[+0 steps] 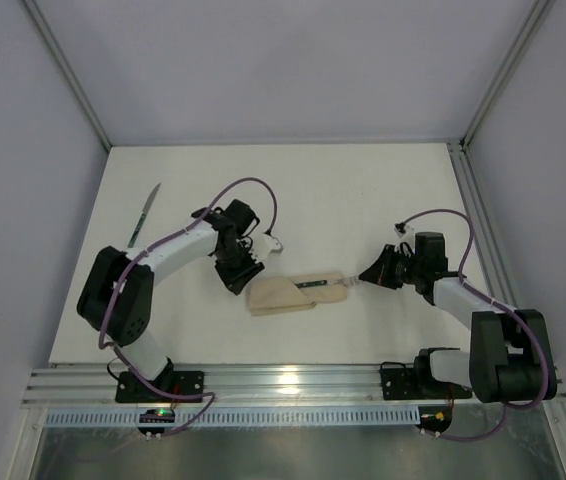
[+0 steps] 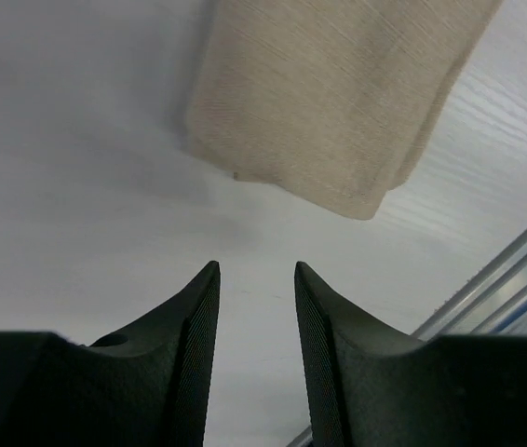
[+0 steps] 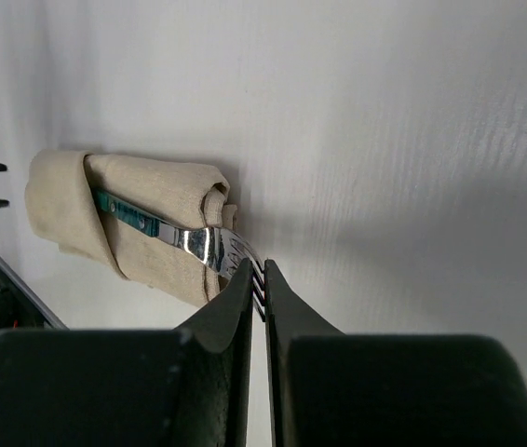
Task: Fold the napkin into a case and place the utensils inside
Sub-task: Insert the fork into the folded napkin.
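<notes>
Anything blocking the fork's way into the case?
Nothing visible. The fork lies with its handle under a fold of the case, right gripper shut on its tines. The left gripper, open, sits off the case's other end, not touching.

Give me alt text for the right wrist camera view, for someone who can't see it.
The right tool pinches the silver tines of a fork whose teal handle is tucked under a fold of a folded beige napkin. The napkin lies on a white table, left of centre.
</notes>
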Robot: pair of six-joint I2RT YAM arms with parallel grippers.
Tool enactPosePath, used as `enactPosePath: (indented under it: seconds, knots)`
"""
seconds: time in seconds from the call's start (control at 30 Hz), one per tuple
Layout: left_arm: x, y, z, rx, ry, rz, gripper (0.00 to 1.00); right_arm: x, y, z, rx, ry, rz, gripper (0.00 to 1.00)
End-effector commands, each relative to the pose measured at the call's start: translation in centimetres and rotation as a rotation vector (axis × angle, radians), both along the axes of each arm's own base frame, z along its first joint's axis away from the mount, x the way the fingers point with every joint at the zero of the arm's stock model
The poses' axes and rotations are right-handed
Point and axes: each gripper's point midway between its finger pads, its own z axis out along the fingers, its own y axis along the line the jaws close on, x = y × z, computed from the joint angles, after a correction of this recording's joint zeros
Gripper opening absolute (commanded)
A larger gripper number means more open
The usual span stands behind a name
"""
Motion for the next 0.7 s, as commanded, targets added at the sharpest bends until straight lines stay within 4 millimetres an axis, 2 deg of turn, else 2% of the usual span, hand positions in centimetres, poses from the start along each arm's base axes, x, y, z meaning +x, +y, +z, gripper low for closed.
enactPosePath:
  seconds: [0.0,0.1,0.17,0.23,0.4,0.6,0.67]
  knots:
    - [-2.3,-2.0,-0.9,-0.093,0.08,-0.036,0.4,0.7,0.5,1.1,-0.001,-0.051,0.057,0.04]
    - [-2.2,-2.5,-1.5,-0.109,0.098,-0.029,0.36,0.9,1.2,1.3,-0.007,-0.059,0.09,0.04]
    - [-1.9,-2.4,-2.0,-0.1,0.081,-0.019,0.31,0.1,2.0,0.7,-0.028,-0.022,0.124,0.04]
    - [-1.7,-2.2,-2.8,-0.082,0.077,-0.011,0.27,0.4,2.5,0.5,-0.049,-0.022,0.126,0.04]
    - [-1.9,-2.2,-4.2,-0.077,0.093,-0.002,0.24,0.8,4.6,0.6,-0.038,-0.03,0.085,0.04]
    - [-1.8,-2.0,-4.2,-0.073,0.082,0.0,0.24,1.6,7.0,1.6,0.02,-0.081,0.009,0.04]
    - [-1.7,-2.0,-3.8,-0.077,0.068,0.002,0.24,1.8,6.9,1.6,0.023,-0.091,-0.023,0.04]
